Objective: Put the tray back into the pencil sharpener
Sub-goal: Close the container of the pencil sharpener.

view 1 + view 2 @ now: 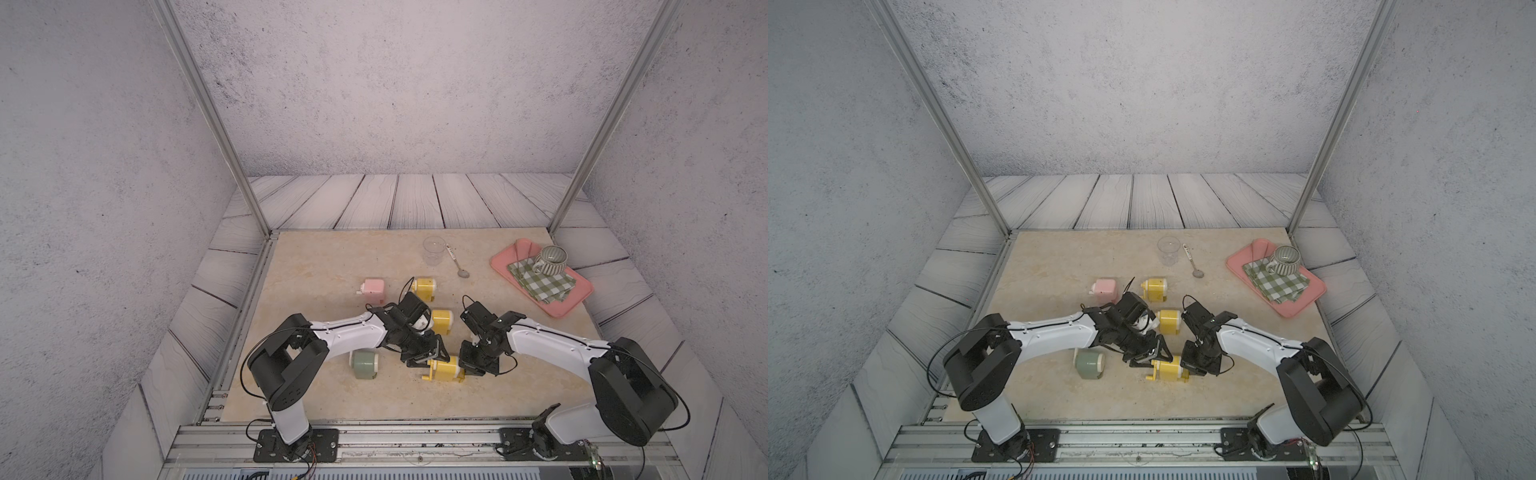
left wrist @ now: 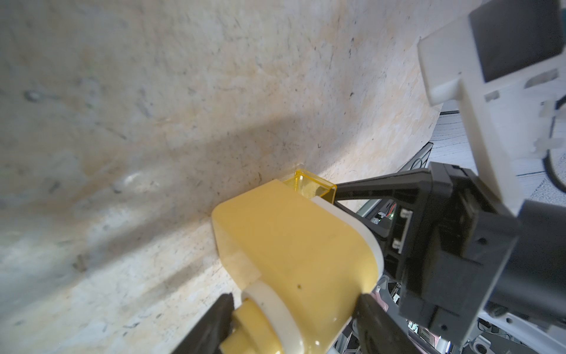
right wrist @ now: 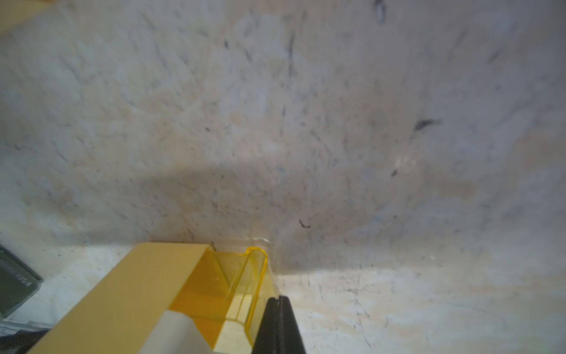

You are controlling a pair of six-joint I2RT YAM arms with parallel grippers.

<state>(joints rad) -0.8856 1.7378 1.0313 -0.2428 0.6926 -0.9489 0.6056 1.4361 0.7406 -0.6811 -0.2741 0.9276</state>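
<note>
A yellow pencil sharpener (image 1: 446, 369) (image 1: 1169, 369) stands upright on the beige table, near the front centre. My left gripper (image 2: 294, 306) is shut on its body (image 2: 300, 245), one black finger on each side. The clear yellow tray (image 3: 242, 285) (image 2: 315, 187) sits in the sharpener's slot with its end sticking out. My right gripper (image 3: 278, 298) (image 1: 469, 365) is shut with nothing between its fingers. Its joined tips rest against the tray's outer end. The sharpener's crank end points toward the left arm.
Two more yellow sharpeners (image 1: 424, 289) (image 1: 441, 321), a pink one (image 1: 372, 289) and a green one (image 1: 365, 364) lie close around the arms. A clear cup (image 1: 434, 250) and a spoon (image 1: 457, 262) stand further back. At the back right, a pink platter (image 1: 577, 297) carries a checked cloth and a striped mug (image 1: 550, 259).
</note>
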